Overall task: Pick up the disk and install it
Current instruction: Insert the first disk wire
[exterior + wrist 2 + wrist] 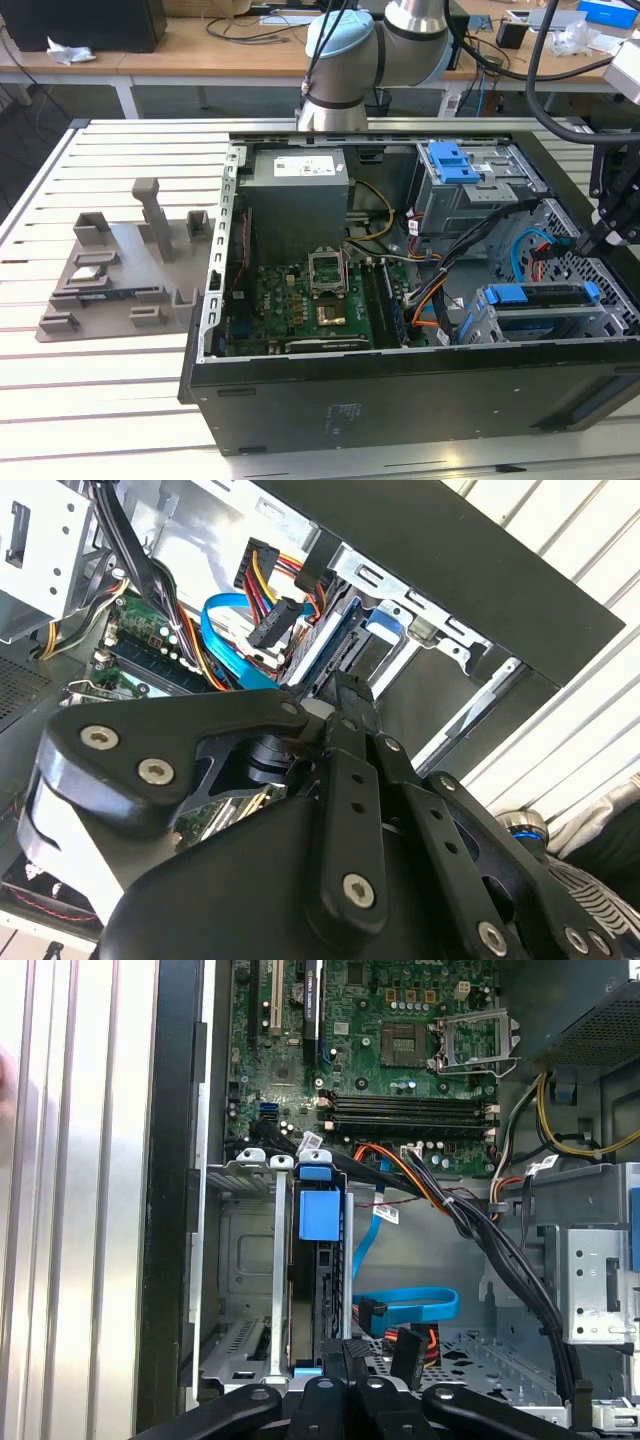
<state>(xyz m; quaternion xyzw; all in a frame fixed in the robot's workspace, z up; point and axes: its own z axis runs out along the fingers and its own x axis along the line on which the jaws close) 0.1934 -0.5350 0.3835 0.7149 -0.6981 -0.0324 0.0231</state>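
A: Where is the disk?
B: Seated in the cage; my claw hangs above it, apparently together, holding nothing.
A: Risk?
B: I judge the cables could snag.

We see the computer case lying open on the surface, filling the exterior view's right. A stand sits at centre left. Inside the case, the disk rests in the lower-right bay, the motherboard left of it.
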